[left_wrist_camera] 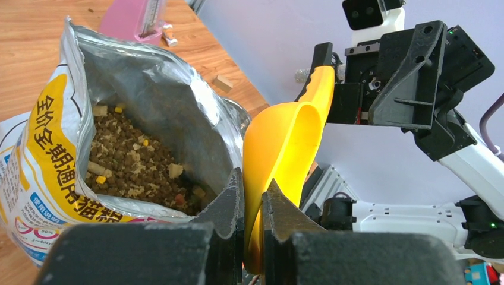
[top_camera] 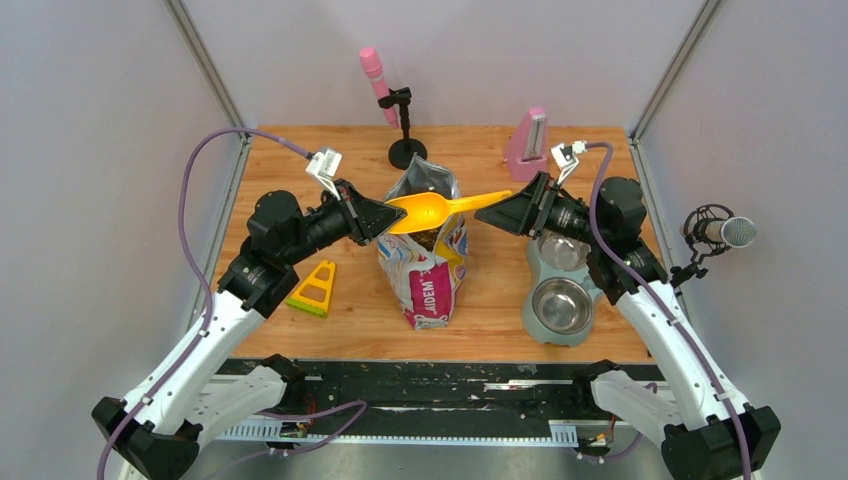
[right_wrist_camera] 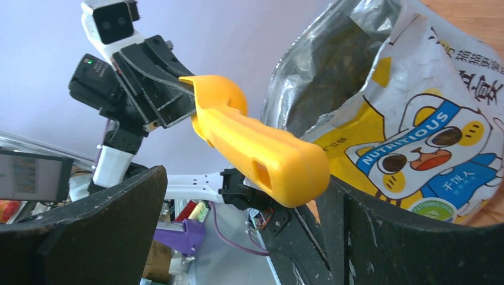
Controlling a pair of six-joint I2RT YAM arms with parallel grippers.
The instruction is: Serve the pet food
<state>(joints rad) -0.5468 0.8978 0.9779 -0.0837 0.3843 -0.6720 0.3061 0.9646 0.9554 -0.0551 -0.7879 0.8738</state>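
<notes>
Yellow plastic scoop [top_camera: 440,207] held above open printed foil bag [top_camera: 432,280], bowl rim pinched by clenched left gripper [top_camera: 386,222], handle tip flanked by released right gripper [top_camera: 497,211], brown dry kibble [left_wrist_camera: 134,166] contained inside bag.

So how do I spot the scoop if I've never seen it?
On the wooden table, find the open food bag standing in the middle. Above the bag's mouth, the left gripper pinches a yellow scoop by its bowl. It's spoon-shaped with a long handle and held in the air, unlike the yellow triangle lying flat left of the bag.
</notes>
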